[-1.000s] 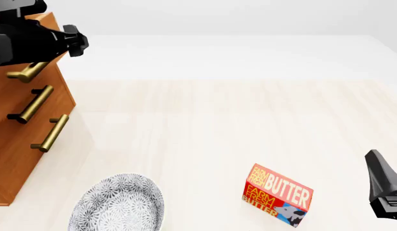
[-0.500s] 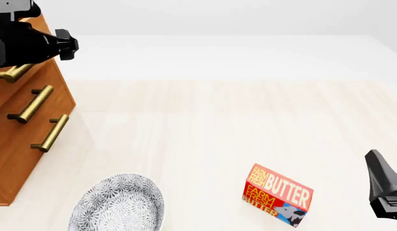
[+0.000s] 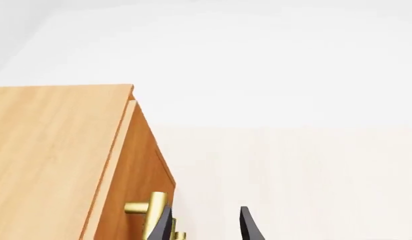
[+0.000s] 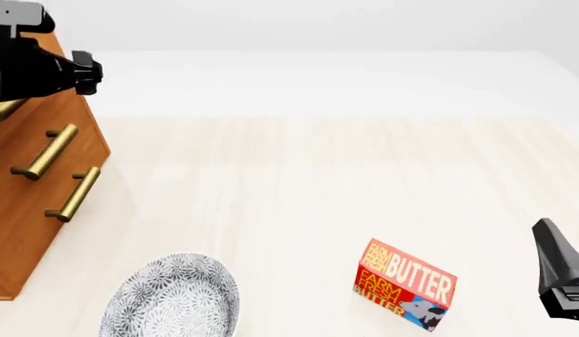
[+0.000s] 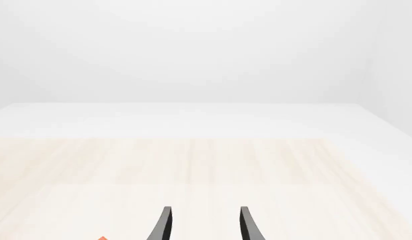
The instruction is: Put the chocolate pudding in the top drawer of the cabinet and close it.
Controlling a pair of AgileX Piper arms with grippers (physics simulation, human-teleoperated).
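The orange-brown cabinet (image 4: 27, 232) stands at the table's left edge. Its top drawer (image 3: 138, 170) sits close to the cabinet's face, and the brass handle (image 4: 5, 108) is partly hidden behind my left arm. My left gripper (image 4: 83, 71) hovers at the cabinet's upper front corner. In the left wrist view this gripper (image 3: 206, 227) is open, with one finger (image 3: 164, 225) right beside the brass handle (image 3: 149, 215). My right gripper (image 5: 204, 227) is open and empty low at the right (image 4: 556, 263). The chocolate pudding is out of view.
A red "BUTTER" box (image 4: 404, 284) lies near the front right, left of my right gripper. A patterned grey plate (image 4: 172, 298) sits at the front left beside the cabinet. Two lower brass handles (image 4: 46, 151) (image 4: 72, 194) stick out of the cabinet front.
My left arm has moved left toward the cabinet, and the top drawer's handle has slid left with it. The right arm has not moved.
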